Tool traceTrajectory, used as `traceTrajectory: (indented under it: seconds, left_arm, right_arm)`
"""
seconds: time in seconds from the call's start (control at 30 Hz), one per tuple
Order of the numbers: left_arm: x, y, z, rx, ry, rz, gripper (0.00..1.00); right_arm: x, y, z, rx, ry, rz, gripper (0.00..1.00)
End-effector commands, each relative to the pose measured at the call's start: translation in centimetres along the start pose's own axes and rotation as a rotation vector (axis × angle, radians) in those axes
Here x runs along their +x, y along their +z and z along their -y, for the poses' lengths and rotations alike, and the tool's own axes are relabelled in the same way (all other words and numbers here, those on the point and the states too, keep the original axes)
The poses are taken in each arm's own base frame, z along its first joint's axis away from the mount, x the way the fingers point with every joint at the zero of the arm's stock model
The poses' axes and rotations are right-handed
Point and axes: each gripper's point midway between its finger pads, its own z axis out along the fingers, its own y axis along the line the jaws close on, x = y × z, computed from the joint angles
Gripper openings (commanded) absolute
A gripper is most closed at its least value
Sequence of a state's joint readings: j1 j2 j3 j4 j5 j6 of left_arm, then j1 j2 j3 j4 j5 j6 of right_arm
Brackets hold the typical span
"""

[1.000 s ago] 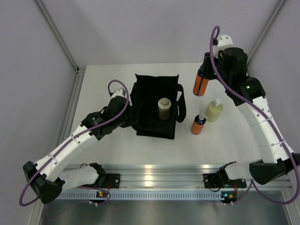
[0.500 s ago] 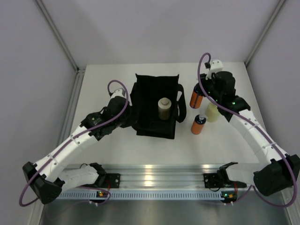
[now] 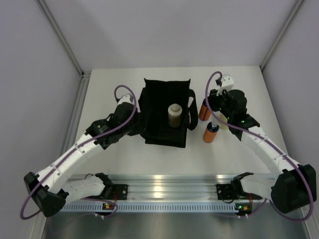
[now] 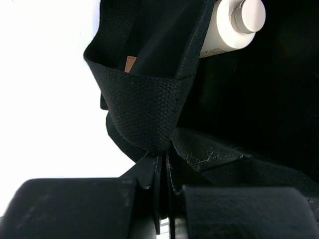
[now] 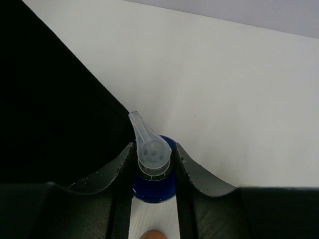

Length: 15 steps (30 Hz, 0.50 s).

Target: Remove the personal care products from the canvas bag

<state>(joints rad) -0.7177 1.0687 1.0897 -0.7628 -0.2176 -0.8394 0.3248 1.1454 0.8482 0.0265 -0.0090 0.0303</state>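
The black canvas bag [image 3: 159, 102] stands open in the middle of the table. A beige bottle [image 3: 174, 115] stands inside it and also shows in the left wrist view [image 4: 227, 27]. My left gripper [image 3: 136, 122] is shut on the bag's left wall [image 4: 144, 99]. My right gripper [image 3: 206, 106] is shut on an orange bottle [image 3: 203, 112], held low just right of the bag. In the right wrist view the fingers pinch its blue cap [image 5: 152, 186] under a clear nozzle. A second orange bottle [image 3: 211, 133] stands on the table. The yellow-green bottle is partly hidden behind my right arm.
The bag's strap handle [image 3: 192, 107] hangs on its right side, close to the held bottle. White table [image 3: 239, 84] lies to the right and behind. Grey walls close in the table at left, back and right.
My right arm has come down with the orange bottle, from high up to lower down beside the bag. It now partly covers the yellow-green bottle. The left arm has not moved.
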Motion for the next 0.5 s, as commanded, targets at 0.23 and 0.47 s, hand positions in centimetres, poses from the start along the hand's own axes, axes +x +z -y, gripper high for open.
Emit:
traceTrajectory:
  seconds: [0.23,0.47]
  left_arm:
    - [-0.3,-0.1,0.4,0.022,-0.01,0.017,0.0]
    - [-0.3,0.0,0.4,0.018,-0.007,0.017,0.0]
  right_arm:
    - [-4.4,-0.8,0.9,0.021,-0.059,0.289,0.0]
    - [-2.1,-0.8,2.1,0.088,-0.063,0.276,0.01]
